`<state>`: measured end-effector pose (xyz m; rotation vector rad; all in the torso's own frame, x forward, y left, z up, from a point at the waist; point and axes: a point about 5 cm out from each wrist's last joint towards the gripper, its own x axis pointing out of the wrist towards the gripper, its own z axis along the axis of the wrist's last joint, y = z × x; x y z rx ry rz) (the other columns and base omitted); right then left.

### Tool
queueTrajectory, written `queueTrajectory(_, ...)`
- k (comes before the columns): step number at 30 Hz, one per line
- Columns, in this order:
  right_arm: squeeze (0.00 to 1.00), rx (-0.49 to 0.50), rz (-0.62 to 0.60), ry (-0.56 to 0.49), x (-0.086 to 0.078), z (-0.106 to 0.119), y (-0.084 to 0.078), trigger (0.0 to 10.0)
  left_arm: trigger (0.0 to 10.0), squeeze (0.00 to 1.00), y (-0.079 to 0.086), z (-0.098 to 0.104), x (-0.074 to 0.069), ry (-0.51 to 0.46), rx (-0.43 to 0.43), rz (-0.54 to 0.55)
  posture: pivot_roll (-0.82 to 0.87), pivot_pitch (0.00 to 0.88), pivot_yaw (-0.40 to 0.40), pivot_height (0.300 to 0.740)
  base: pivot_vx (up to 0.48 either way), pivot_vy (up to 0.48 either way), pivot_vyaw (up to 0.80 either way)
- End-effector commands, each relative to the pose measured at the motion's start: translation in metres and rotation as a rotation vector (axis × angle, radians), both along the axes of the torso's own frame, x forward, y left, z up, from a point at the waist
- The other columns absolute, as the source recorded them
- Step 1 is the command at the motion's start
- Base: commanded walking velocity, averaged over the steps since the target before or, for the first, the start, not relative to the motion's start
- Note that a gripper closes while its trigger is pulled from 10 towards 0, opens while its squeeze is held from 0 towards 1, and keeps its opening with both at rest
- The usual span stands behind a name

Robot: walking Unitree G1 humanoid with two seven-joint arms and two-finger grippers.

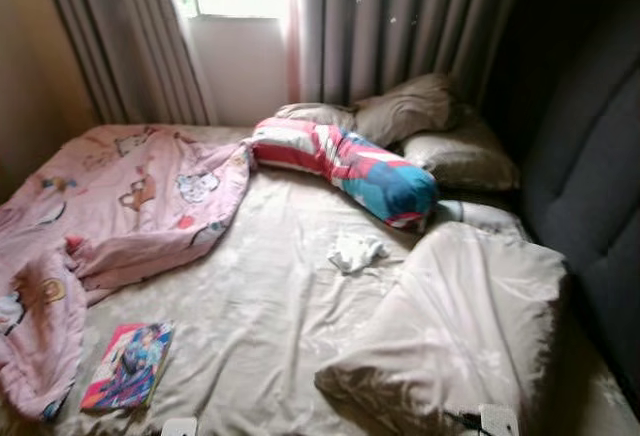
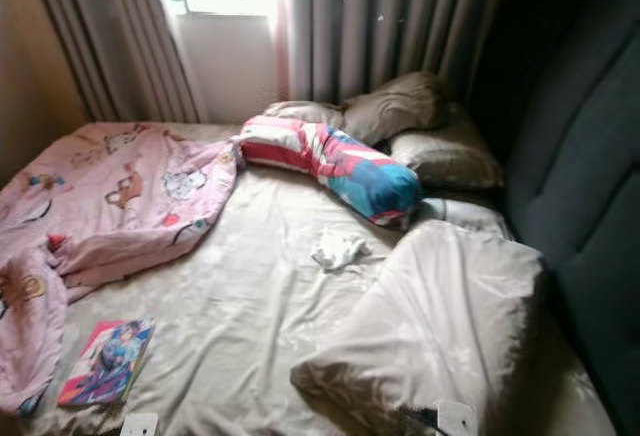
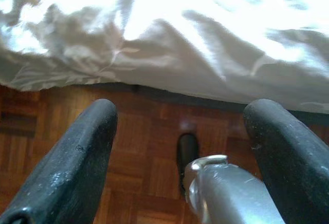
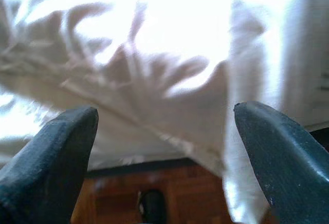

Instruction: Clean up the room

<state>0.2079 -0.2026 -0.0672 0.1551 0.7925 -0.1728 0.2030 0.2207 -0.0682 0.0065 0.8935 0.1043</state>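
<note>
Both end effectors, left [image 3: 180, 152] and right [image 4: 164, 157], are held spread and empty low at the beige-sheeted bed's [image 1: 270, 326] edge, so surveying seems in hand. Left to right, the crumpled pink cartoon-print blanket [image 1: 110, 226], the colourful glossy book [image 1: 128, 364] and the small white crumpled cloth [image 1: 355, 252] lie on the bed, and a reach to one would be called for next.

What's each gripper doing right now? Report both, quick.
Left gripper: open, holding nothing, low by the bed sheet.
Right gripper: open, holding nothing, by the sheet's hanging edge.
</note>
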Motion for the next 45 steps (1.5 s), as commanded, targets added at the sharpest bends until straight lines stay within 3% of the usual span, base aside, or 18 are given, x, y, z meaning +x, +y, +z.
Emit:
queueTrajectory(1,0.00,0.000,-0.026,-0.033,0.006,0.004,-0.003,10.0,10.0,0.00,0.000,-0.002,-0.004,0.022,0.010,-0.022,0.04,0.000,-0.011,0.740,0.000,0.000,0.00)
queueTrajectory(18,0.00,-0.026,-0.013,-0.288,0.028,0.027,0.004,10.0,10.0,0.00,0.002,-0.005,-0.009,0.035,0.018,-0.024,0.02,0.000,-0.022,0.740,0.000,0.000,0.00)
queueTrajectory(28,0.00,-0.014,0.021,-0.283,0.032,0.027,0.013,10.0,10.0,0.00,-0.002,-0.006,-0.011,0.034,0.006,-0.022,0.03,0.000,-0.037,0.740,0.000,0.000,0.00)
queueTrajectory(45,0.00,-0.012,0.008,-0.271,0.032,0.027,0.010,10.0,10.0,0.00,-0.003,-0.006,-0.010,0.028,0.000,-0.011,0.02,0.000,-0.039,0.740,0.000,0.000,0.00)
